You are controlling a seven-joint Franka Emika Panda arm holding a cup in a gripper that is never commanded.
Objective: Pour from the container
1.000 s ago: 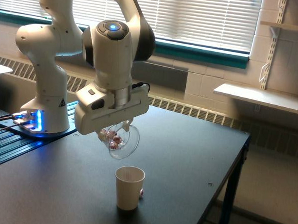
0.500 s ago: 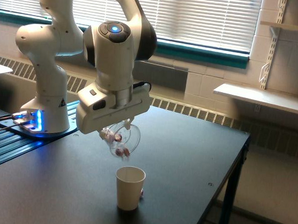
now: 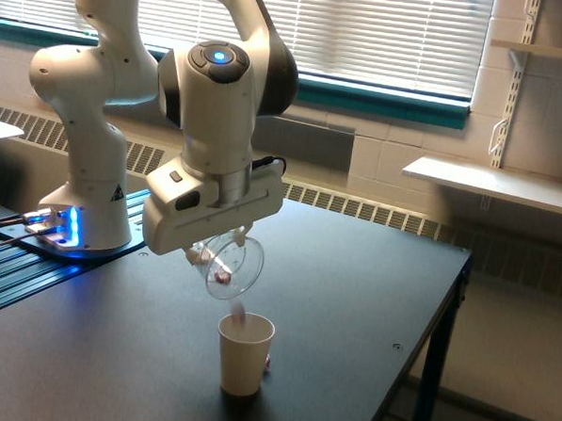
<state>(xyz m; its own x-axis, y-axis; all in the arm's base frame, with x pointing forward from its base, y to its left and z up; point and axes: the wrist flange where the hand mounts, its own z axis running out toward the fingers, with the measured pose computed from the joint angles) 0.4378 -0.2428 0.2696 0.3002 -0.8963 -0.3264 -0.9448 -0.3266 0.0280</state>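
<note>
The clear container (image 3: 233, 267) is hanging tipped over in the air, right above the white paper cup (image 3: 244, 354), and small pink bits (image 3: 223, 276) are sitting inside it while one pink bit (image 3: 239, 314) is dropping at the cup's open top. The claw (image 3: 219, 246) is gripping the container from above, under the big white robot arm (image 3: 210, 122). The paper cup is standing upright on the dark bench (image 3: 352, 290), with one little pink bit (image 3: 267, 362) lying just beside its bottom.
</note>
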